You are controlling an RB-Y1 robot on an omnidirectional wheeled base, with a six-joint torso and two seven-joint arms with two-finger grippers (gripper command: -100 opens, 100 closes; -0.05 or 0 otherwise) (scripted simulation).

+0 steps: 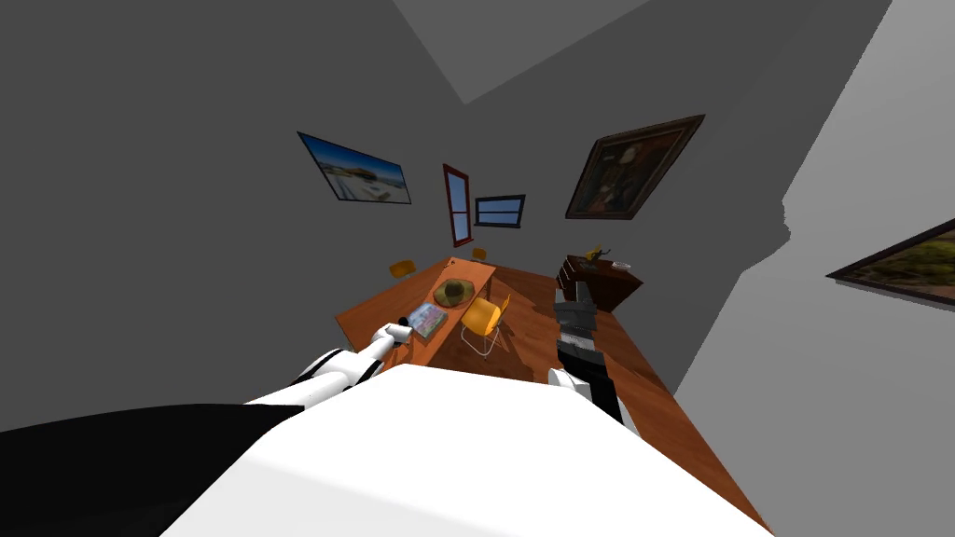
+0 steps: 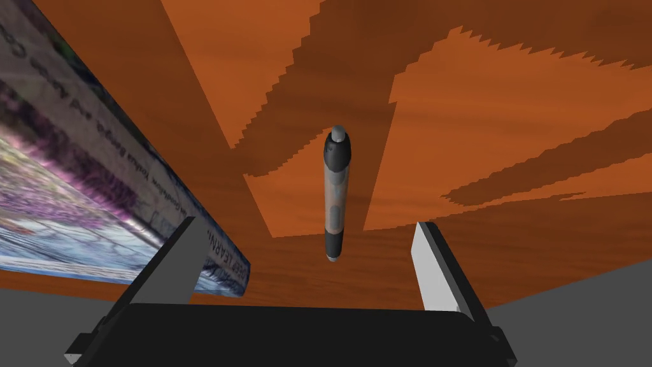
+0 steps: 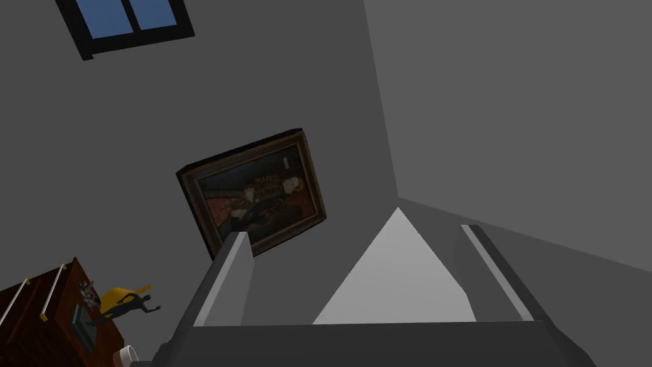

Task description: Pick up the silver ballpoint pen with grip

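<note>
Pen [image 2: 336, 194] first: it lies flat on the orange-brown wooden worktop [image 2: 509, 127], straight ahead of the left gripper [image 2: 305, 224] and inside the gap between its two fingers. The barrel looks greyish with darker bands at both ends and a rounded pale cap at the far end. Its long axis runs away from the gripper body, roughly square to the line joining the fingers, so a closing pinch would meet the barrel across its width, not end-on. It sits a little off the middle of the gap, nearer the finger on the side away from the book [image 2: 95, 191]. The book lies on the same worktop just beside the other finger, and its corner is close to that finger's tip.

The left gripper is spread wide and holds nothing; neither finger touches the pen. The head view shows the left arm reaching over the near edge of the worktop [image 1: 373, 312], next to the book [image 1: 427, 320], so it is plainly the nearer arm. The right gripper [image 3: 353, 232] is raised away from the worktop, its fingers apart and empty.

My judgement is that the next move is a straight descent, with a small shift away from the book to centre the barrel before closing.
</note>
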